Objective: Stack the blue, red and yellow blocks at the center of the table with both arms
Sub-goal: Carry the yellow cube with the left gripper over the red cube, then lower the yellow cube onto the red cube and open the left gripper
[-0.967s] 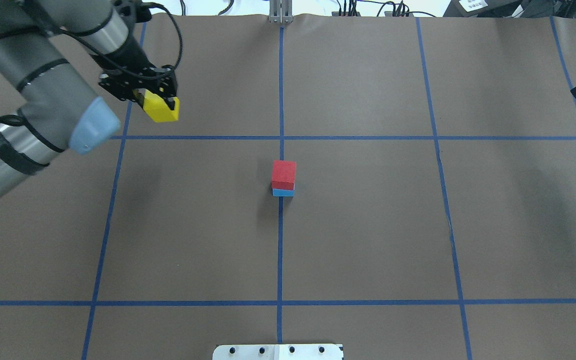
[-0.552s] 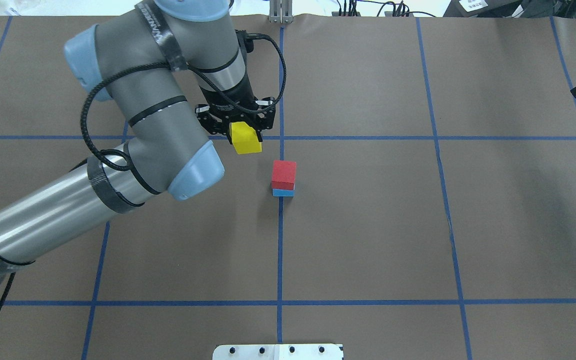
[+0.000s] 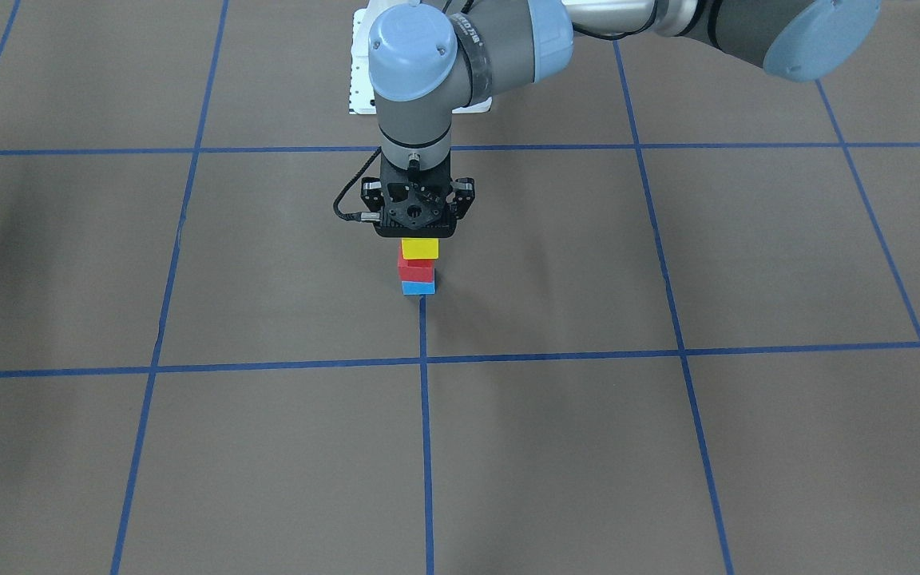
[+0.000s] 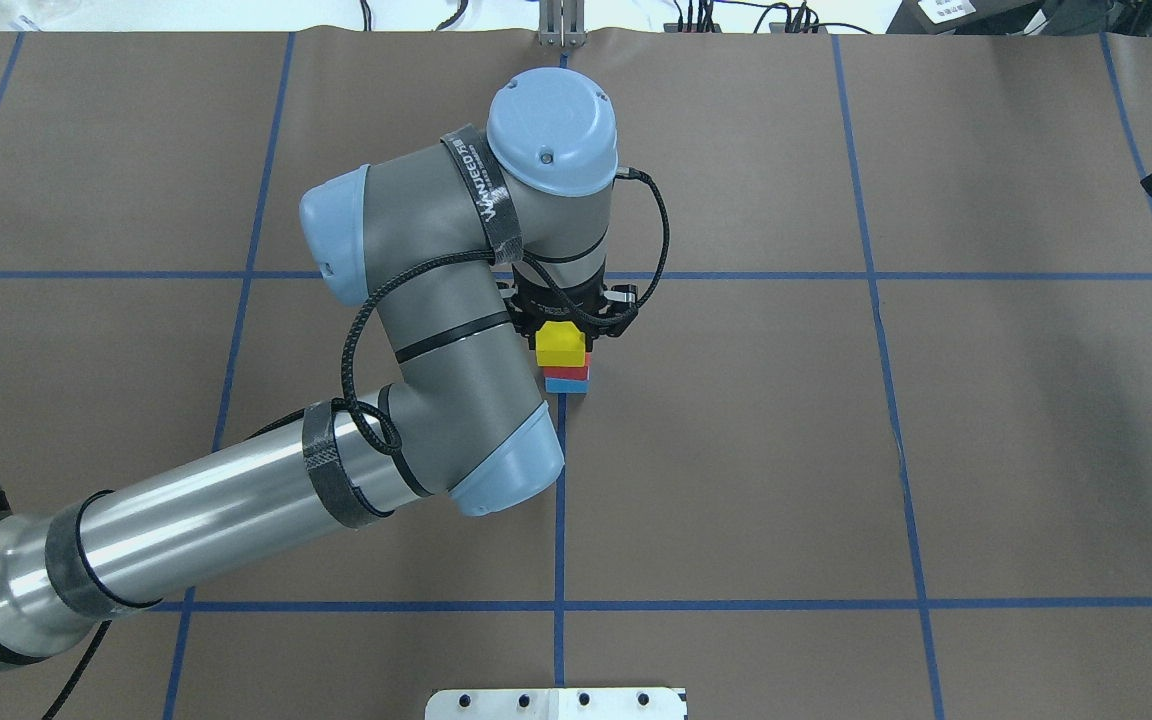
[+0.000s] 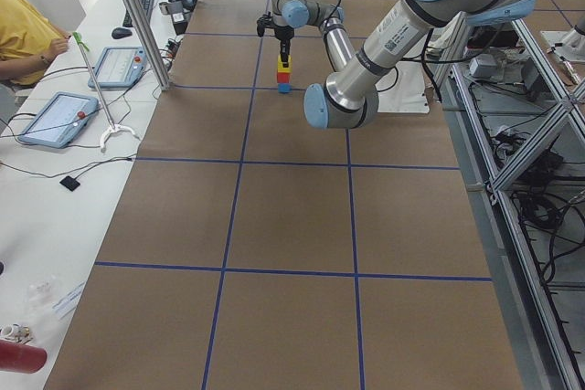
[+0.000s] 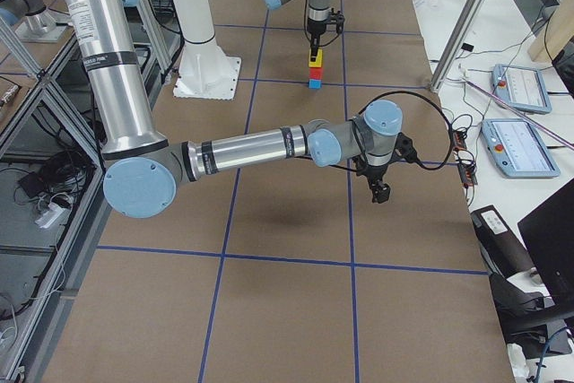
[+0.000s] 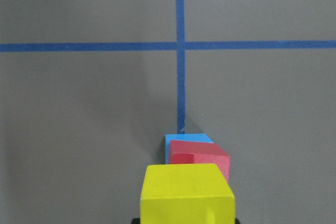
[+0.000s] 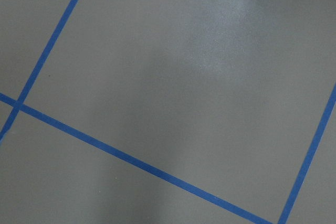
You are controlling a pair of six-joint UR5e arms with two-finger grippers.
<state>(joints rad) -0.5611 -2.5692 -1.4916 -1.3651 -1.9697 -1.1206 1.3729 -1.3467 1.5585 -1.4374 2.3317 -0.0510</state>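
The surface (image 4: 936, 450) is seen steeply from behind and from opposite, lengthwise from both ends, and closely by wrist cameras; the block stack (image 3: 418, 271) is shared by five views.

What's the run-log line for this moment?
step: yellow placement | left end effector: shut on yellow block, above red block on blue block | contact: unclear | right end effector: away from blocks, state unclear
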